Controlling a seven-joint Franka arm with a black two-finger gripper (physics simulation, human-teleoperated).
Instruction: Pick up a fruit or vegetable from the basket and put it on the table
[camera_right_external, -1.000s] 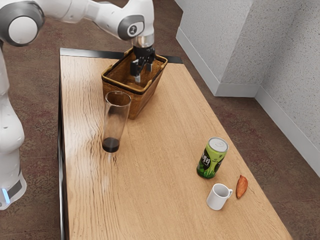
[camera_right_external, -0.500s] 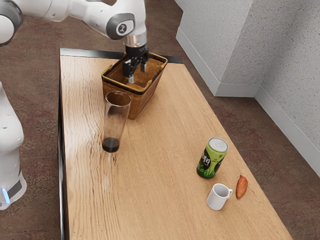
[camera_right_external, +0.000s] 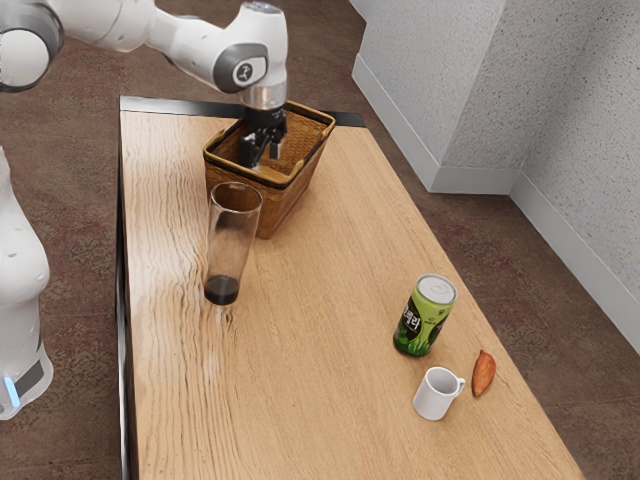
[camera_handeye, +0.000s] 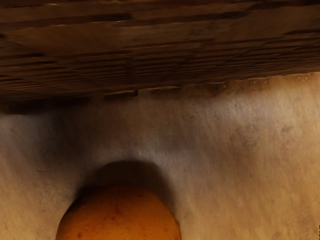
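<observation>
Since the earlier pictures, my gripper (camera_right_external: 263, 158) has travelled toward the exterior view's left across the basket (camera_right_external: 298, 203), and in the last half second it has also come down, so it now sits deeper inside. My arm's wrist (camera_right_external: 246, 70) has gone left and lower with it; the elbow (camera_right_external: 22, 58) swung left, then eased slightly back right.

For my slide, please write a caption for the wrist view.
A round orange fruit inside the woven basket, its shadow alongside.
</observation>
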